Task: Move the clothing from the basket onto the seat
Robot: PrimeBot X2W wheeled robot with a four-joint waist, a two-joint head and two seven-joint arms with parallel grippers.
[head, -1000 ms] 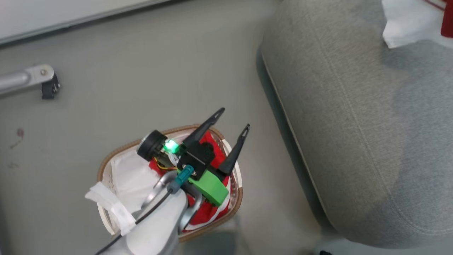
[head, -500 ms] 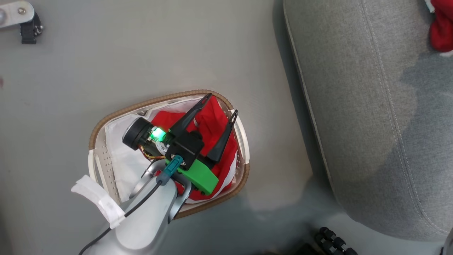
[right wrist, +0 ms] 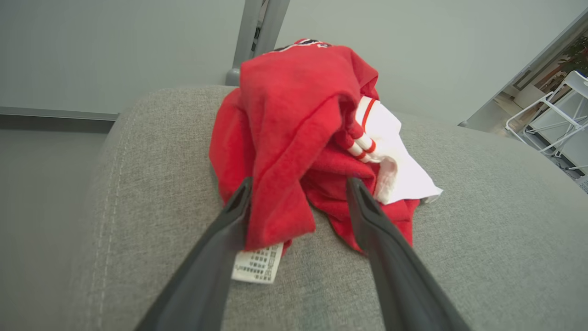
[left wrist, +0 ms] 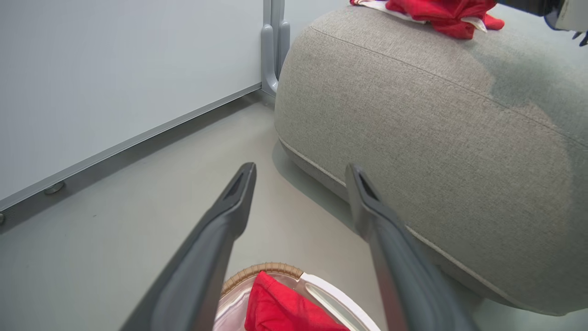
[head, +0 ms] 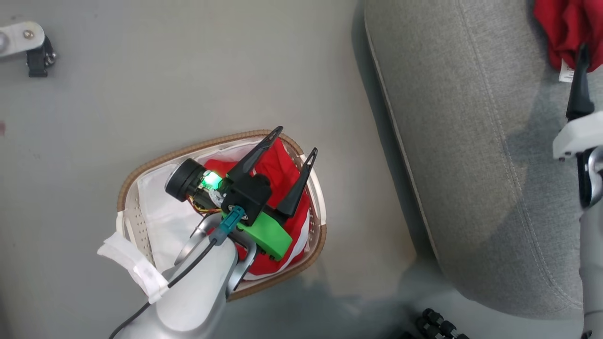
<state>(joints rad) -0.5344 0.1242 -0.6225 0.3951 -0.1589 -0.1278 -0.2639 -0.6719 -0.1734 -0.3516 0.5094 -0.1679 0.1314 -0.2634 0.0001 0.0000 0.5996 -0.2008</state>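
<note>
The clothing is split between two places. One red garment (head: 278, 162) lies bunched in the basket (head: 126, 188) on the floor (head: 188, 70) near the seat (head: 471, 141). A second garment (right wrist: 294, 115), red with white panels and a white tag (right wrist: 257, 265), sits heaped on the seat. The left gripper (head: 296, 139) hangs over the basket with jaws wide apart and nothing held, apparently lined up for the next pick. The right gripper (right wrist: 299, 184) sits low at the heap, fingers spread astride a fold and pinching nothing, consistent with a release. Task judged part done.
</note>
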